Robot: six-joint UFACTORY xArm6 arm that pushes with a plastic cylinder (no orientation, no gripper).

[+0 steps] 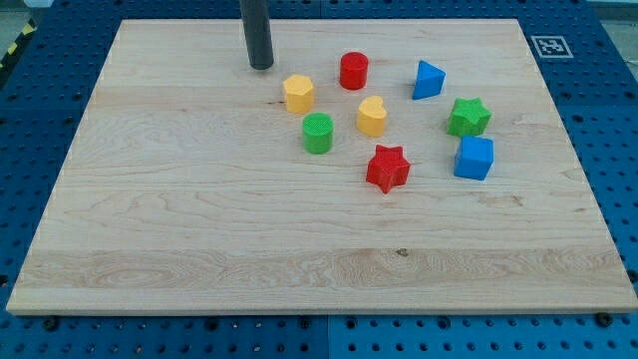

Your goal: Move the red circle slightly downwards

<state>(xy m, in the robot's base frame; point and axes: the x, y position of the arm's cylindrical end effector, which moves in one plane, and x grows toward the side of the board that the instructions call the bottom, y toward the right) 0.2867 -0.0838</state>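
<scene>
The red circle (354, 71) is a short red cylinder standing near the view's top, centre. My tip (261, 66) rests on the wooden board (199, 229) to the red circle's left, about a hand's width away, and touches no block. The yellow hexagon (298, 93) lies between them, slightly lower. A yellow heart (372, 116) sits just below the red circle.
A green circle (318, 133) lies below the yellow hexagon. A red star (388, 168) sits below the yellow heart. A blue triangle (428, 80), a green star (469, 117) and a blue cube (475, 158) stand at the right.
</scene>
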